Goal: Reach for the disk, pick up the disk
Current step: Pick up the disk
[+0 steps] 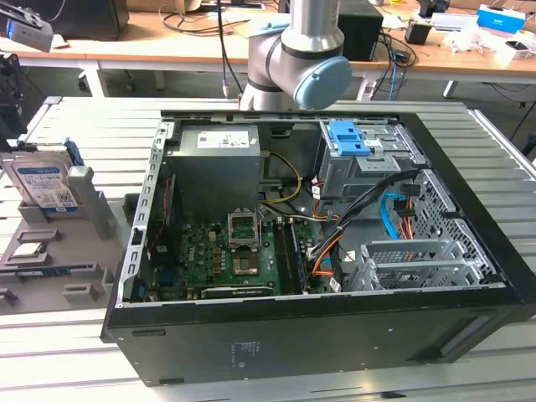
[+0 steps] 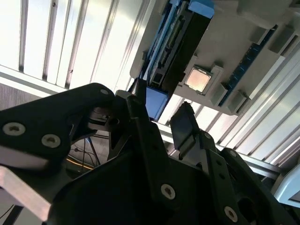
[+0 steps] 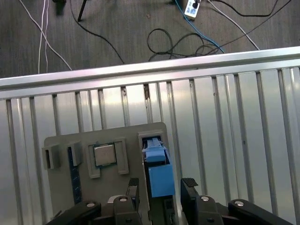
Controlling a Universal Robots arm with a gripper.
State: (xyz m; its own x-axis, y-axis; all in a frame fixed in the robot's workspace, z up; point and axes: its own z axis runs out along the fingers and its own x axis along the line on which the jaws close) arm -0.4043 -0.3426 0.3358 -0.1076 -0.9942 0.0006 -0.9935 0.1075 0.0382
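Shows gripper point(image 3: 161, 186) open wide, fingers point(image 3: 190, 187) flanking the upright disk point(image 3: 157, 161); finds disk standing on edge in a grey holder point(image 3: 117, 133) on the slatted tabletop point(image 3: 225, 140), beside an open computer case point(image 1: 318, 335).

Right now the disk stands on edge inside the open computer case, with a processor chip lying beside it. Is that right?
No. The disk stands on edge in the grey holder outside the computer case, as the exterior view shows; the processor chip does lie beside it.
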